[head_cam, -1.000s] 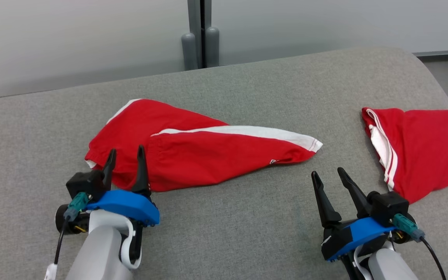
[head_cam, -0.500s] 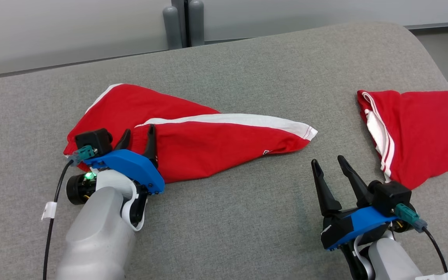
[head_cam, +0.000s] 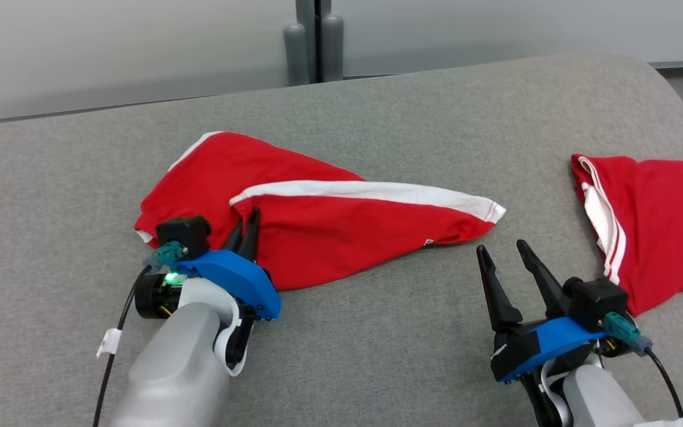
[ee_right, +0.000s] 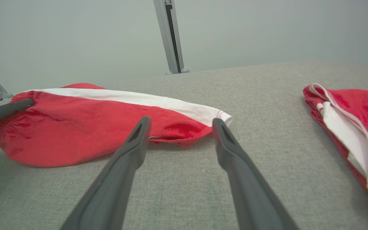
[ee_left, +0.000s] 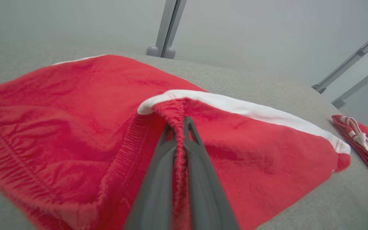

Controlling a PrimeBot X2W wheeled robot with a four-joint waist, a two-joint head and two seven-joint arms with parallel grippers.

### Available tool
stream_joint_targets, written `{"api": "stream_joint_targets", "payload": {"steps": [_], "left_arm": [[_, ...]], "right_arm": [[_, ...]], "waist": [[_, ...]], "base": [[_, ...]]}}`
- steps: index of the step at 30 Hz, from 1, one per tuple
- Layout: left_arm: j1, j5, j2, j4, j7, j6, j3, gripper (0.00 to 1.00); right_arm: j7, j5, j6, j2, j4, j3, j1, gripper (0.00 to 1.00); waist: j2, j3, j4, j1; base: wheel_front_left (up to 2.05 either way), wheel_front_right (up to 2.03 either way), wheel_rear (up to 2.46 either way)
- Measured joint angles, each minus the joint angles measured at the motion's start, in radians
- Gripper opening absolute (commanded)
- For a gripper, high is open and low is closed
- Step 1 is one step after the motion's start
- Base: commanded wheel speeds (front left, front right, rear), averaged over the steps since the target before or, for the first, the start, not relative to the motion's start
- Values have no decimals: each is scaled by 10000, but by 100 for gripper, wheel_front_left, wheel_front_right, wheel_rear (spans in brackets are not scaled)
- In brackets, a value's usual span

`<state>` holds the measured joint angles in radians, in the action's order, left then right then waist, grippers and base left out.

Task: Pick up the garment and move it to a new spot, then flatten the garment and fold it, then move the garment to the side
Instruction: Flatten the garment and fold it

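A red garment (head_cam: 318, 225) with a white side stripe lies crumpled on the grey surface, left of centre. My left gripper (head_cam: 248, 224) is shut on the garment's gathered elastic waistband, and the left wrist view shows a ridge of red cloth (ee_left: 179, 140) pinched between the two fingers. My right gripper (head_cam: 503, 252) stands open just in front of the garment's right tip, nothing between its fingers. From the right wrist the garment (ee_right: 85, 127) lies ahead and to the left, beyond the spread fingertips (ee_right: 144, 123).
A second red garment (head_cam: 656, 219) with white stripes lies at the far right, near the edge of the grey padded surface (head_cam: 377, 356). A pale wall with a grey post (head_cam: 313, 41) rises behind. Bare grey fabric stretches between my arms.
My left gripper has moved forward onto the garment's waistband and shut on it. The right gripper has stayed open in place. The head camera has shifted a little.
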<state>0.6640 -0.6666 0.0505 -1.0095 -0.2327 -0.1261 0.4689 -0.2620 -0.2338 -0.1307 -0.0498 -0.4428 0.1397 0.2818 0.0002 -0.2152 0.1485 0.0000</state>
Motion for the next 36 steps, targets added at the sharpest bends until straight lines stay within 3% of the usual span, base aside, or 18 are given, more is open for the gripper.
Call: {"api": "stream_joint_targets", "payload": {"steps": [9,19,21,22,23,24,25,29,36], "left_arm": [[-1336,-2,-4,976,-278,-23,959,0],[-3478,257,46,1248,-290,318,232,3],[-3736,353,105,1342,-290,416,-100,36],[-3833,408,138,1383,-290,447,-234,43],[-3943,477,150,1450,-290,491,-401,60],[-4042,554,155,1559,-290,589,-587,92],[-4138,623,165,1722,-290,660,-809,100],[-4545,1285,362,2754,-290,1183,-1835,100],[-5665,3586,360,5087,-291,1956,-3018,100]], "right_arm": [[-2,27,0,0,-230,-328,-462,100],[0,29,0,0,-566,-324,-896,100],[0,48,0,0,-585,-291,-950,100],[0,56,0,0,-593,-282,-1000,100],[0,63,0,4,-600,-276,-1030,100],[-2,96,0,0,-600,-278,-1036,100],[0,121,0,2,-598,-282,-1037,100],[0,180,0,0,-460,-435,-1079,100],[-2,654,0,-6,153,-796,-1259,100]], "waist": [[-1,879,-904,-3],[-3,1645,-1351,-3],[-2,1736,-1335,-1],[-3,1769,-1319,-2],[-3,1798,-1304,-2],[-2,1824,-1288,-2],[-2,1846,-1266,-2],[-2,1891,-1156,0],[-3,1902,-1031,-1]], "base": [[0,0,0],[0,0,0],[0,0,0],[0,0,0],[0,0,0],[0,0,0],[0,0,0],[0,0,0],[0,0,0]]}}
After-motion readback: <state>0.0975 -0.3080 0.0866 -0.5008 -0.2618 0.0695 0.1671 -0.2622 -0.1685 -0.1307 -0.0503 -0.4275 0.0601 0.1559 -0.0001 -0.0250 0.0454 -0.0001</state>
